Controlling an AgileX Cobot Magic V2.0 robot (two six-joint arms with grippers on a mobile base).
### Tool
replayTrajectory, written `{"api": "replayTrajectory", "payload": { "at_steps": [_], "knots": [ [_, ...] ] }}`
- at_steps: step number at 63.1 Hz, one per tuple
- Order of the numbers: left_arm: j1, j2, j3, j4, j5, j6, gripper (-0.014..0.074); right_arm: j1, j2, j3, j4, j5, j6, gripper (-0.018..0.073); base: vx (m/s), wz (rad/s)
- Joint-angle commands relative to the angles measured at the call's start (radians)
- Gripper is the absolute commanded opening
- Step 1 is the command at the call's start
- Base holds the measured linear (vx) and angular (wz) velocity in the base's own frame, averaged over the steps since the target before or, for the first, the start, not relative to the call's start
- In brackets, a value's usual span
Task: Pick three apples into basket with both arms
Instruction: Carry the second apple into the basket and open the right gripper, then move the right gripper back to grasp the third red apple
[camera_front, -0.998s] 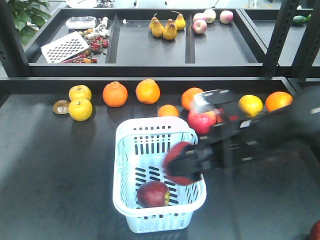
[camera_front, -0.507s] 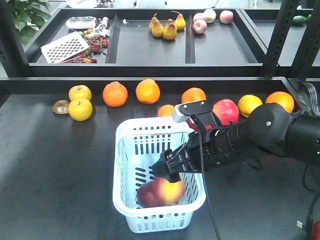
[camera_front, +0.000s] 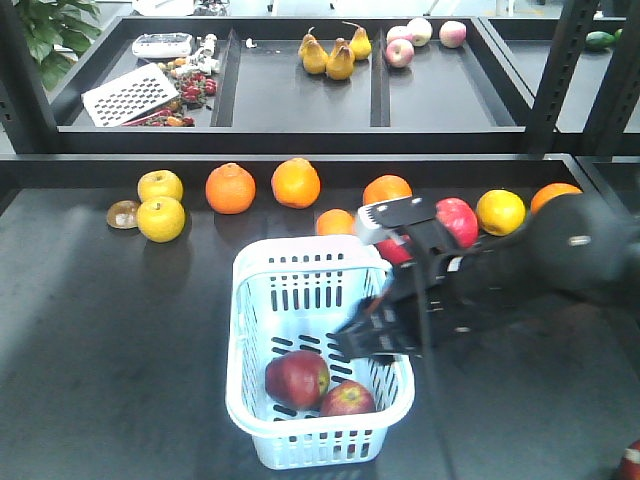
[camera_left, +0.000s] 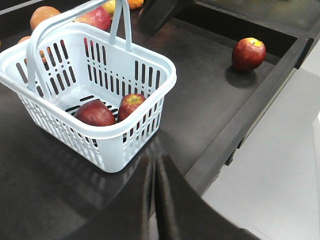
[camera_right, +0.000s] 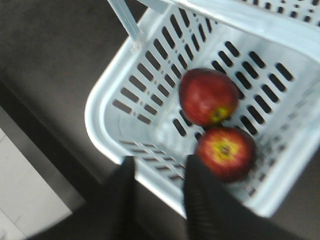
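The pale blue basket (camera_front: 243, 272) stands mid-table with two dark red apples (camera_front: 296, 378) (camera_front: 347, 399) lying side by side in its near end. My right gripper (camera_front: 362, 343) hovers blurred over the basket's right rim. In the right wrist view this gripper (camera_right: 159, 172) is closing and empty above the basket wall (camera_right: 100, 120), with both apples (camera_right: 207, 96) (camera_right: 226, 152) just beyond it. In the left wrist view my left gripper (camera_left: 153, 162) is shut on nothing, close to the basket (camera_left: 165, 75). A third apple (camera_left: 248, 53) lies near the table's edge, also seen at the corner (camera_front: 630, 462).
Oranges (camera_front: 230, 188) (camera_front: 296, 182), yellow fruits (camera_front: 161, 218) and a brighter pink-red apple (camera_front: 455, 220) line the table behind the basket. The upper shelf holds pears (camera_front: 335, 55), pale apples (camera_front: 400, 50) and a grater (camera_front: 130, 95). The table's raised front lip (camera_left: 250, 115) runs beside the third apple.
My right gripper carried an apple over the basket and let it go. That apple now lies beside the first one, and the gripper still hovers over the basket, closing.
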Motion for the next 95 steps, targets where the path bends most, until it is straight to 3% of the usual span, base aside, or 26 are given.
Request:
{"api": "replayTrajectory", "payload": {
  "at_steps": [1,14,23,34,45,55,95],
  "knots": [
    [-0.002,0.006,-0.026,-0.047,-0.048,-0.008,-0.0006,-0.036,-0.099,-0.024,-0.139,0.051,0.134,-0.0016,0.00,0.00],
    [-0.002,0.006,-0.026,-0.047,-0.048,-0.008,-0.0006,-0.198,-0.206,0.035,-0.576,0.132,0.485,-0.0008,0.00,0.00],
    [-0.002,0.006,-0.026,-0.047,-0.048,-0.008,-0.0006,-0.366,-0.233,0.130,-0.713,0.108,0.577,0.0004,0.00,0.00],
    [-0.002,0.006,-0.026,-0.047,-0.048,-0.008,-0.0006,-0.576,-0.205,0.170,-0.720,0.117,0.535,0.0143,0.00,0.00],
    [-0.002,0.006,-0.026,-0.047,-0.048,-0.008,-0.0006,-0.749,-0.147,0.170,-0.720,0.107,0.504,0.0480,0.00,0.00],
    [-0.002,0.006,-0.026,-0.047,-0.048,-0.008,-0.0006,-0.835,-0.061,0.170,-0.718,0.109,0.504,0.0732,0.00,0.00],
    [-0.002,0.006,-0.026,-0.047,-0.048,-0.008,-0.0006,-0.844,0.274,0.170,-0.720,0.012,0.463,0.0638,0.00,0.00]
  ]
}}
